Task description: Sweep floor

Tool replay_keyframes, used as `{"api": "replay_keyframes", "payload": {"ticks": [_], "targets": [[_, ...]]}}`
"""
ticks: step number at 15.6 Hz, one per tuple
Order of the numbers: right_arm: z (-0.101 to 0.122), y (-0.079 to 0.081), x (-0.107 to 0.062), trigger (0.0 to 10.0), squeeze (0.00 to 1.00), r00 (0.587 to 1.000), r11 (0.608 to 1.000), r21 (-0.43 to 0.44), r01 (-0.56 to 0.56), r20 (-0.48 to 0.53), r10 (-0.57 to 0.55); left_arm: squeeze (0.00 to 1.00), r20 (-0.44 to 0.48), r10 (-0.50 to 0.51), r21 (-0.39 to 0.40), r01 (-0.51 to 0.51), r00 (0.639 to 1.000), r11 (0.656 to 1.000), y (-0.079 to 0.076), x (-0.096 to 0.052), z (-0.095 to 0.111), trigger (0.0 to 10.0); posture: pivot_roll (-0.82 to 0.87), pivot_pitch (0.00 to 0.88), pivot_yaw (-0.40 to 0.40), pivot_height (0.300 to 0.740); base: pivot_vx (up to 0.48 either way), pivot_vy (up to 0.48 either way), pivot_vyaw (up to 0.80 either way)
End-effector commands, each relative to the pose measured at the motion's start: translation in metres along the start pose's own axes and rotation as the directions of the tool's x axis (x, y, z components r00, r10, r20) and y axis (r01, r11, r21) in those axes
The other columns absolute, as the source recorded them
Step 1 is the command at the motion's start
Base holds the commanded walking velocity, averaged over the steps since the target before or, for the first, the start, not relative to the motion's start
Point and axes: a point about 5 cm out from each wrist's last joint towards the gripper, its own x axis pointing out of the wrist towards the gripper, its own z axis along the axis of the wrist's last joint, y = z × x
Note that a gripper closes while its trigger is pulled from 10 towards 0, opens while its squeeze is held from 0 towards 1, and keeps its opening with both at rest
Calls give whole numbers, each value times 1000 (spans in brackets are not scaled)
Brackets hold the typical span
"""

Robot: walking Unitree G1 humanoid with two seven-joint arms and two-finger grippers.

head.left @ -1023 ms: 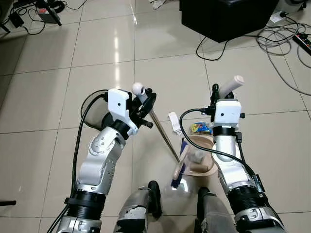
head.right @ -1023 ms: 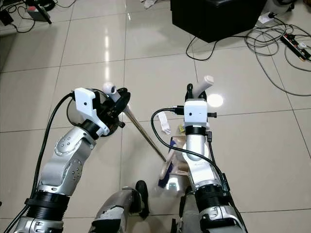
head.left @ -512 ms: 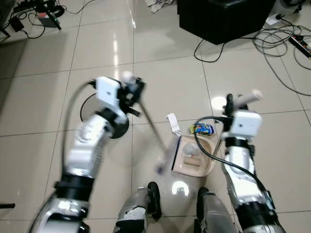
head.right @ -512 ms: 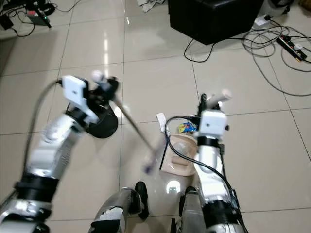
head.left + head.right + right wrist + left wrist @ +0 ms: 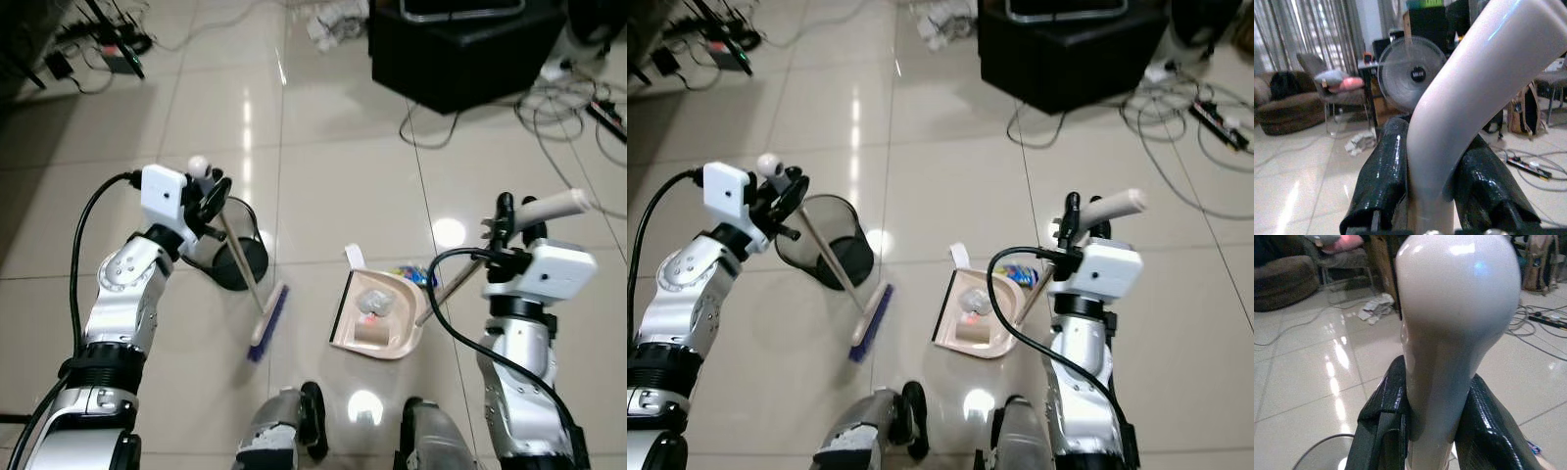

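Since the earlier frames the broom (image 5: 253, 292) has been swung out to the left of the dustpan (image 5: 375, 315), and its brush head is now seen well apart from the pan, on the tiles. The dustpan itself is now shown from further back, with a black mesh bin (image 5: 833, 240) come into view beside the broom stick.

The broom is held by the left gripper (image 5: 211, 192) near the rounded white top of the stick; the two black fingers (image 5: 1382, 406) are closed tightly on it. The stick is tilted, and its blue brush head is placed on the floor left of the dustpan, just beside the bin.

The dustpan handle (image 5: 549, 208) is clamped by the right gripper (image 5: 1432, 171), with both fingers pressed against the pale tube. The pan is held just off the floor, right of the broom head. Some crumpled litter (image 5: 373, 304) is seen inside the pan. A white paper piece (image 5: 354, 257) and a blue-yellow wrapper (image 5: 1016, 274) are found at the far edge of the dustpan. Further behind the dustpan a black box (image 5: 460, 44) and cables (image 5: 568, 108) are seen.
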Motion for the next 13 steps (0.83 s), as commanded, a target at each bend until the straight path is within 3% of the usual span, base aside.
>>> {"api": "replay_keyframes", "payload": {"ticks": [1,6,8,13], "targets": [[17,3,3,10000,0,998,999,36,-14,57,12,0,4,46,32,-46,999,998,13,-11,-1,10000,2,122,163,740,0,0,0],[55,0,38,10000,0,995,997,70,-15,97,9,0,-5,120,-26,-120,993,992,2,-24,-16,10000,-39,81,140,740,0,0,0],[72,-6,62,10000,0,997,996,84,-6,78,0,0,-11,155,-14,-155,988,988,-18,-31,-22,10000,-42,68,118,740,0,0,0],[99,-15,93,10000,0,999,983,181,22,43,-30,0,-14,178,1,-178,984,984,-30,-39,-21,10000,-43,56,106,740,0,0,0]]}}
